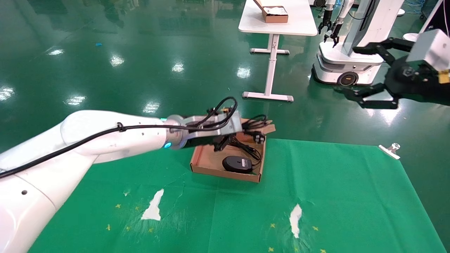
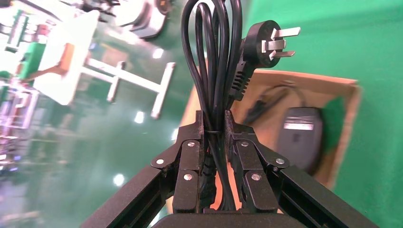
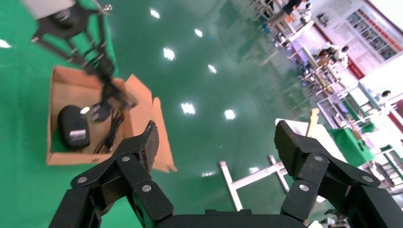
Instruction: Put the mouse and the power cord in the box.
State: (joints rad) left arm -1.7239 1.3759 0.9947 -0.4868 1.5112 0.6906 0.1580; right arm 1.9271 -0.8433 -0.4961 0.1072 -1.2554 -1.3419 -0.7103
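Black power cord (image 2: 216, 71) pinched in left claw (image 2: 215, 137), box (image 1: 207, 163) rear hidden

No readable text anywhere. The mouse (image 2: 300, 137) in the box (image 2: 344, 124) carries a pale label on its upturned underside, but the print on it is too blurred to make out; same label in my head view and right wrist view, still no letters. The power cord (image 2: 216, 61) plug shows no legible marking. Posters on the far wall (image 3: 368, 45) in my right wrist view have red and dark blocks, nothing I can read. Apart from a pale logo on my right gripper, no brand, number or sign visible on my arms or on the other robot (image 1: 355, 42).
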